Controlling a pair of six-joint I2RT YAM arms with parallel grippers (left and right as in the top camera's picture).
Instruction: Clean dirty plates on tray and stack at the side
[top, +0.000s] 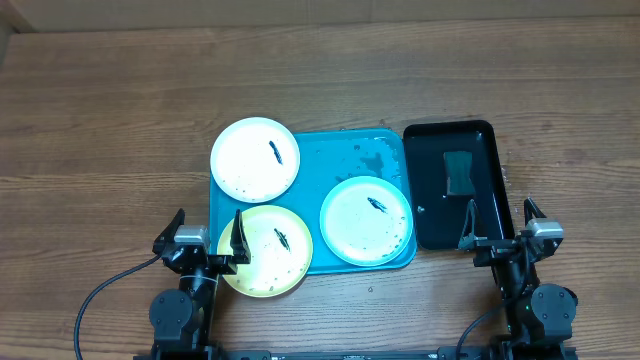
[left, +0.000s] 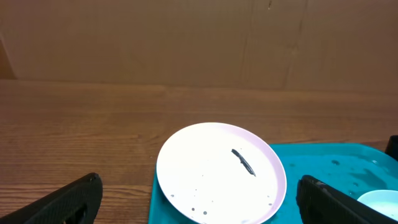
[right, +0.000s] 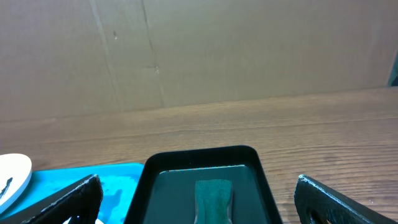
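Low at the table (top: 100, 100) edge, left gripper (top: 207, 228) and right gripper (top: 500, 220) hang spread wide, empty.

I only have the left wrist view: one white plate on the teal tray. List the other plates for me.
Observer: Two more: a yellow-green plate overhangs the near-left corner of the teal tray, and a pale blue-green plate sits near-right.
Operator: Locate something to scrub with.
Observer: A dark green pad lies in a black tray, right of the teal tray.
Operator: Give me the right hand's state.
Observer: The right hand is open and empty, at the black tray's near edge.
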